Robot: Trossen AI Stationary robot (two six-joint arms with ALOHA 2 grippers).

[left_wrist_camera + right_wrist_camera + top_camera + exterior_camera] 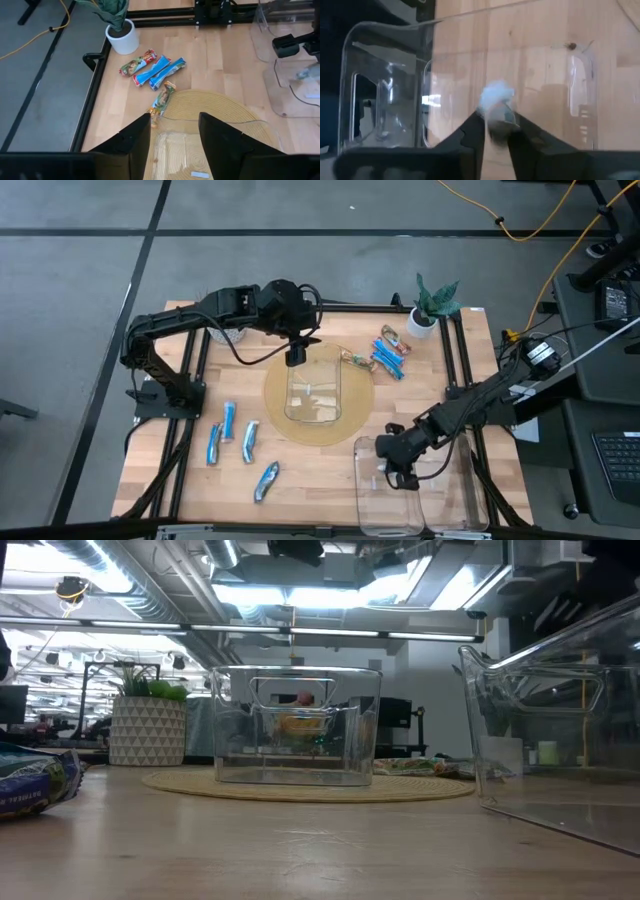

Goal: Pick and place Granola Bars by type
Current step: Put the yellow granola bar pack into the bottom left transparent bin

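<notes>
Several blue-and-silver granola bars point(240, 442) lie flat on the table's near left. A mixed cluster of bars point(390, 352) lies at the far right, with blue ones point(160, 71) and a multicoloured one point(137, 62). Another multicoloured bar point(162, 100) rests at the round mat's far edge. My left gripper point(174, 131) point(295, 358) hovers open over the far end of the centre clear bin point(313, 392). My right gripper point(496, 122) point(400, 475) is over the near-right clear bin point(415, 490), shut on a blue-and-silver bar point(496, 97). My right gripper pinches a blue-and-silver bar between its two fingers point(476, 125). The bar's free end point(496, 94) sticks out beyond the fingertips, lifted clear above the near-right bin's floor. The bar is blurred, so I cannot name the gripped part more closely.
The centre bin stands on a round woven mat point(280, 425). A potted plant point(428, 308) stands at the far right corner. A second clear bin point(460, 500) adjoins the near-right one. Black frame rails point(185, 420) run along the table's sides. Bare wood lies between the mat and the near edge.
</notes>
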